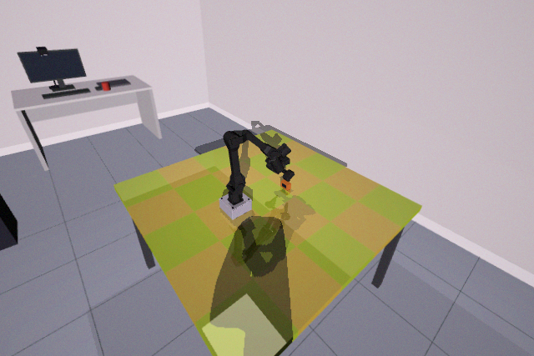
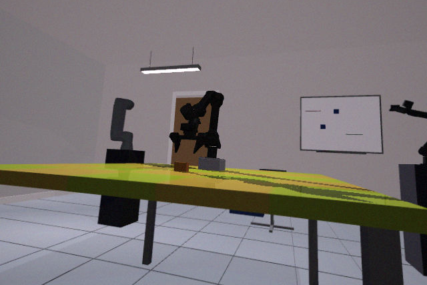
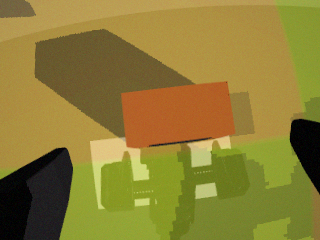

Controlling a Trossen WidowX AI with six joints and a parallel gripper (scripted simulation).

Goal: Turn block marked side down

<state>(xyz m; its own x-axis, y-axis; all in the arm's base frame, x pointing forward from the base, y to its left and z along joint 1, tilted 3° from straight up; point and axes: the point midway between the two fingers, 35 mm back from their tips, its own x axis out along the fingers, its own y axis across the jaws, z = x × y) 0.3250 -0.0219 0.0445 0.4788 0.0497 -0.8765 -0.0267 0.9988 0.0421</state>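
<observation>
An orange block (image 1: pixel 285 185) (image 2: pixel 181 166) (image 3: pixel 179 114) rests on the green and tan checkered table (image 1: pixel 181 240) (image 2: pixel 207 192) (image 3: pixel 134 0), just in front of the arm's base. In the top view a dark mark shows on the block's side face; in the wrist view its top is plain orange, with a dark strip along the near lower edge. My gripper (image 1: pixel 288 176) (image 2: pixel 186 147) (image 3: pixel 184 146) is wide open and empty. It hangs a little above the block, with a clear gap between fingertips and block in the exterior view.
The arm's grey base (image 1: pixel 234 208) (image 2: pixel 211 163) stands right behind the block. A pale square patch (image 1: pixel 241 322) lies at the table's near corner. A desk (image 1: pixel 82 97) with a monitor stands far off; another arm on a black pedestal (image 2: pixel 121 157) stands beyond the table.
</observation>
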